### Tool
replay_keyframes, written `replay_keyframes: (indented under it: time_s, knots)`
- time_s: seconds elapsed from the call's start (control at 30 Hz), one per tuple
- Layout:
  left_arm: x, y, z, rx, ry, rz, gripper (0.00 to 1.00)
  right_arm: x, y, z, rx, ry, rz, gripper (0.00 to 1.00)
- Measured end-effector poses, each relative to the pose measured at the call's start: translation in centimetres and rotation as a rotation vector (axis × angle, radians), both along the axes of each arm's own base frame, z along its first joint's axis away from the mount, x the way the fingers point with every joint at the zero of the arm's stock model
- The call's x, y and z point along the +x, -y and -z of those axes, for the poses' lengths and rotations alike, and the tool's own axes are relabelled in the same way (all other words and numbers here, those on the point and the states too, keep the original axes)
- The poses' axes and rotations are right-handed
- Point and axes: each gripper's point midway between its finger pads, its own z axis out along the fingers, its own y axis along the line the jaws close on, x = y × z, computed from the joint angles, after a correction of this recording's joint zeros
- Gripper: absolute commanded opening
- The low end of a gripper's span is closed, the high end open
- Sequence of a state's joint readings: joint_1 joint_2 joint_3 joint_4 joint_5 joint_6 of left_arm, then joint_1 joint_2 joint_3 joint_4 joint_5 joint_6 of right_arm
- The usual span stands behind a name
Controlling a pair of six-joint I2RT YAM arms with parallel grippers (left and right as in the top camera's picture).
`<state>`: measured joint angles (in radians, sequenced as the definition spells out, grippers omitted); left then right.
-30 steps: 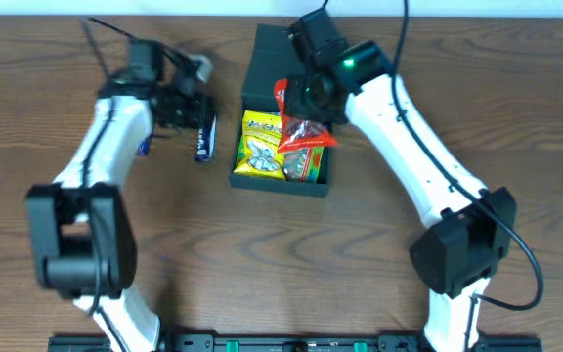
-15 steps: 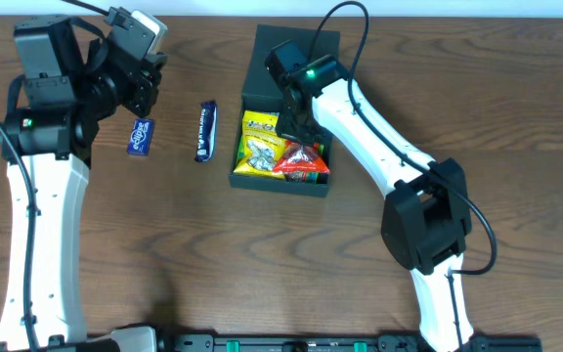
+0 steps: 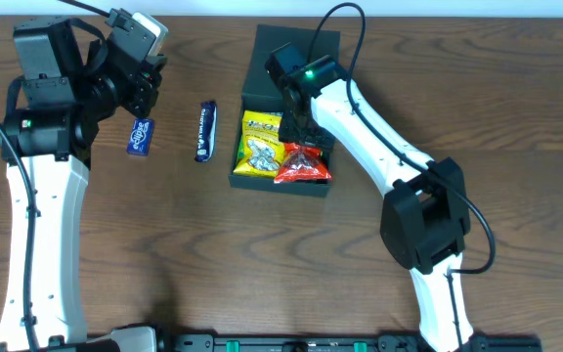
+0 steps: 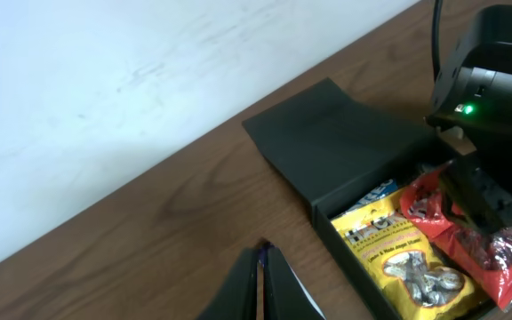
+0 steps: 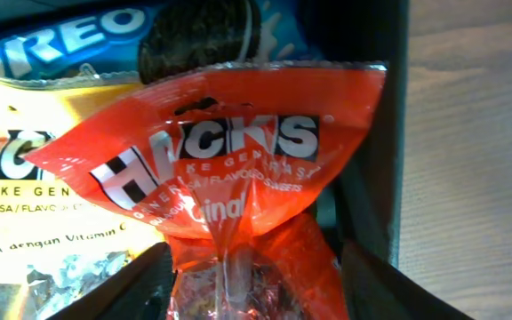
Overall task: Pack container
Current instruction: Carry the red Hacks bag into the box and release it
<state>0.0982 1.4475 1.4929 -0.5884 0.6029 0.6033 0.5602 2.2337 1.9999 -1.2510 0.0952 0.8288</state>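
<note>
The dark teal container stands open at the back middle of the table, its lid flap lying flat behind it. Inside lie a yellow packet, a blue Oreo packet and a red Hacks packet. My right gripper reaches down into the container. Its jaws stand open on either side of the red packet, which rests on the yellow packet. Far left, my left gripper hangs shut above a small blue packet. In the left wrist view the left gripper has its fingers pressed together.
A dark blue snack bar lies on the wooden table between the small blue packet and the container. The container's right wall stands close beside my right finger. A white wall borders the table's far edge.
My right gripper lowered the red packet into the container and opened its jaws, so the packet now lies free. My left arm swung back from the dark blue bar to the far left.
</note>
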Motion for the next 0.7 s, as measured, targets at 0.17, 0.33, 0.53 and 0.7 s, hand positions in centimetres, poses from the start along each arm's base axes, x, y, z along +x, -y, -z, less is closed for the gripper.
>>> replay_keyframes:
  time_s: [0.17,0.33,0.53,0.7]
  knots:
    - [-0.1,0.0,0.1,-0.001,-0.008,0.0,0.06,0.2,0.4,-1.0,0.007,0.017,-0.01,0.48]
    - [-0.1,0.0,0.2,-0.001,-0.011,0.0,0.06,0.7,0.2,-5.8,0.061,0.125,-0.071,0.01]
    - [-0.1,0.0,0.2,-0.001,-0.011,0.0,0.06,-0.2,-0.8,-8.1,0.098,0.152,-0.199,0.01]
    - [-0.2,0.0,0.2,-0.001,-0.013,0.0,0.06,-1.9,-0.9,-5.3,0.067,0.074,-0.261,0.01]
